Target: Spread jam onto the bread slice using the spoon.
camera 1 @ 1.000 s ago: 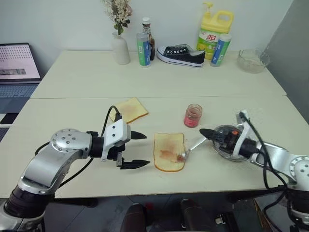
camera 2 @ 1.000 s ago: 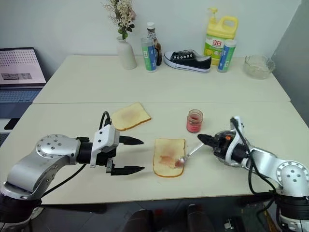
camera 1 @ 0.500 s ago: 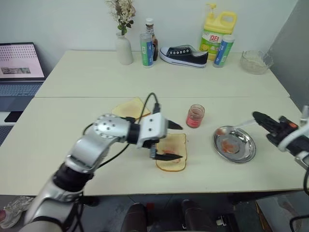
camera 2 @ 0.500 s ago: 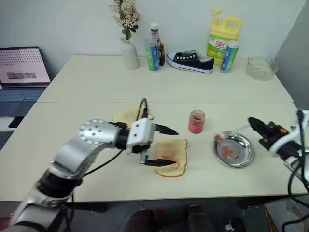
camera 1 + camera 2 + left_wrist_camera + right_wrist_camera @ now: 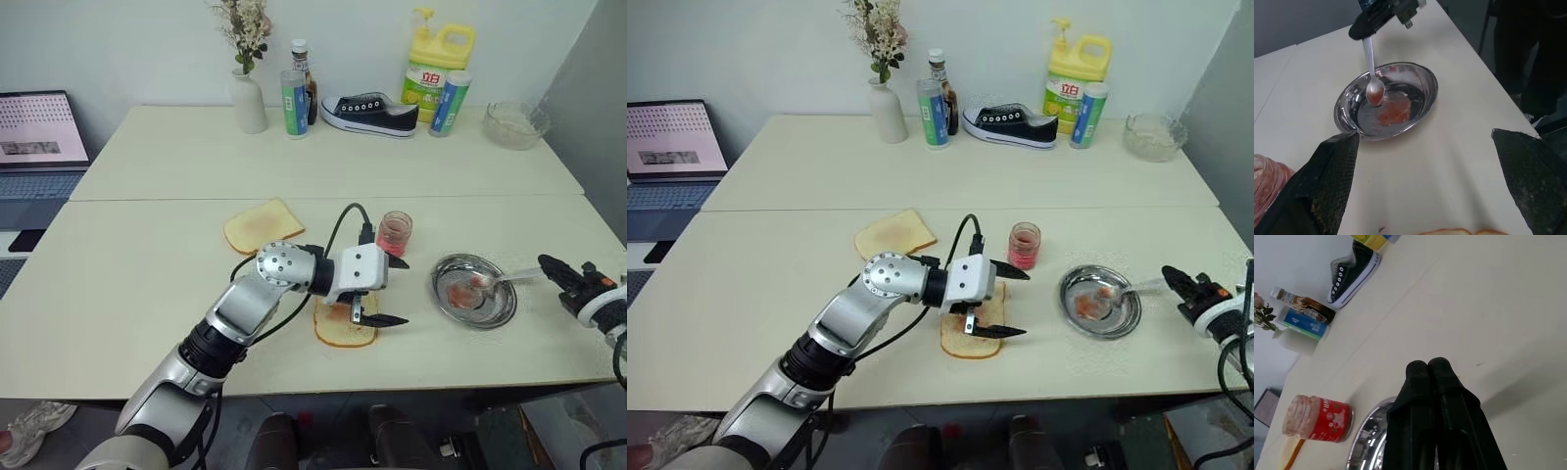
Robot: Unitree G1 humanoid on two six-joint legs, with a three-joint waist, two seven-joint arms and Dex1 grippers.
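Right end effector (image 5: 545, 263) clamped on thin, slick spoon (image 5: 502, 278) handle at right edge, bowl in steel dish (image 5: 495, 311); left end effector (image 5: 401, 291) wide over soft bread slice (image 5: 345, 331), centre frame.

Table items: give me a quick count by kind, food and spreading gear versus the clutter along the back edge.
Bread slices: 2, bread slice, plain slice
Jam: 1
Spoon: 1
Steel dish: 1
Bottles: 4
Vase: 1
Shoe: 1
Glass bowl: 1
Total: 12
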